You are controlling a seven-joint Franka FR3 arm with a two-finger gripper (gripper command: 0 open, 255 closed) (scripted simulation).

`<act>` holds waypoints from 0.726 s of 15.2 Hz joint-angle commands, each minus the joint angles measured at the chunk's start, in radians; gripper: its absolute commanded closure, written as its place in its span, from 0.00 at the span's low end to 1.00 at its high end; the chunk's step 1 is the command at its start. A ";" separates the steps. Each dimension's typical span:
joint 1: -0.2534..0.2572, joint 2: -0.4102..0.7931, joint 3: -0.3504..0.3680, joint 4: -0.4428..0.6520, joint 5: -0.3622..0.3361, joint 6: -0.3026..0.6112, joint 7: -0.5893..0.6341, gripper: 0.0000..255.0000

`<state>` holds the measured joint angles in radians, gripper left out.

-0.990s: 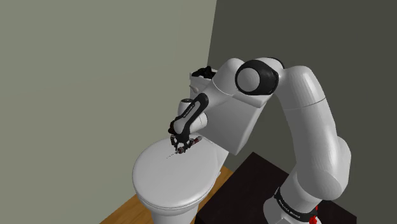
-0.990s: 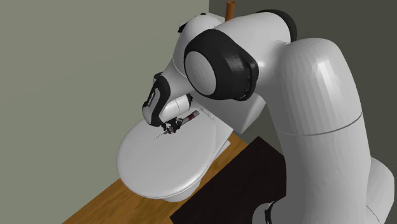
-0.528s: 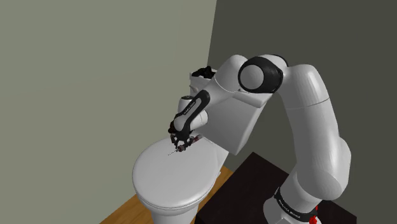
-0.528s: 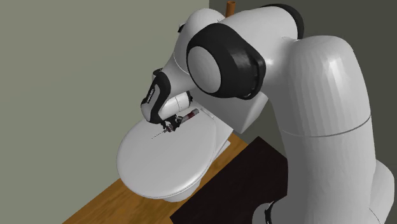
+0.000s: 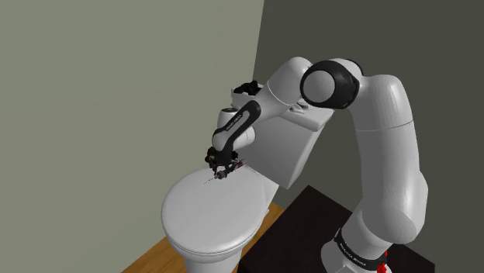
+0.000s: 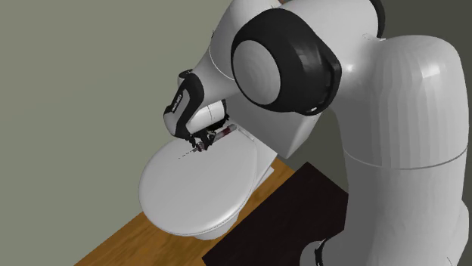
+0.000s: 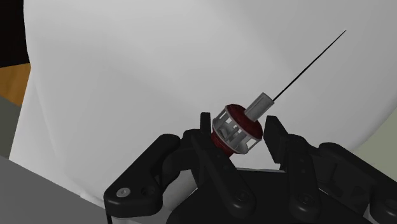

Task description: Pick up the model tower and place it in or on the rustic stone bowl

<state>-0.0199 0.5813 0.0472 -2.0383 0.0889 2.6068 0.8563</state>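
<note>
— Where do we find the model tower [image 7: 236,129]?
— Just above the toilet lid [image 5: 205,217], at the lid's rear edge by the tank [image 5: 288,151]. Its dark red and grey pod sits between the black fingers [image 7: 275,130] of the gripper [image 7: 240,124], and we see them clamped against it on both sides.
— And the thin spire?
— It slants away from the gripper, out over the lid. We cannot tell whether its tip touches the white surface.
— Anything else around the lid?
— Wooden floor [image 5: 147,260] below it. Behind the lid, a dark object [image 5: 247,86] sits on the tank top, partly behind the arm; we cannot tell what it is.
</note>
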 commanded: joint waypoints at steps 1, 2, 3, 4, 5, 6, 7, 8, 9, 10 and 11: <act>0.000 -0.025 0.000 -0.009 0.000 -0.016 0.001 1.00; 0.000 -0.037 0.000 -0.011 -0.001 -0.025 0.002 1.00; 0.000 -0.048 -0.001 -0.013 -0.001 -0.035 0.003 1.00; 0.000 -0.060 -0.001 -0.016 -0.001 -0.044 0.004 1.00; 0.000 -0.071 -0.001 -0.017 -0.001 -0.054 0.005 1.00; 0.000 -0.083 -0.001 -0.019 -0.002 -0.064 0.006 1.00; 0.000 -0.094 -0.001 -0.020 -0.002 -0.074 0.007 1.00; 0.000 -0.105 -0.001 -0.022 -0.002 -0.084 0.007 1.00; 0.000 -0.116 -0.002 -0.022 -0.003 -0.094 0.008 1.00; 0.000 -0.127 -0.002 -0.023 -0.003 -0.104 0.009 1.00; 0.000 -0.138 -0.002 -0.024 -0.003 -0.114 0.010 1.00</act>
<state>-0.0185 0.4581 0.0458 -2.0594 0.0856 2.5052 0.8669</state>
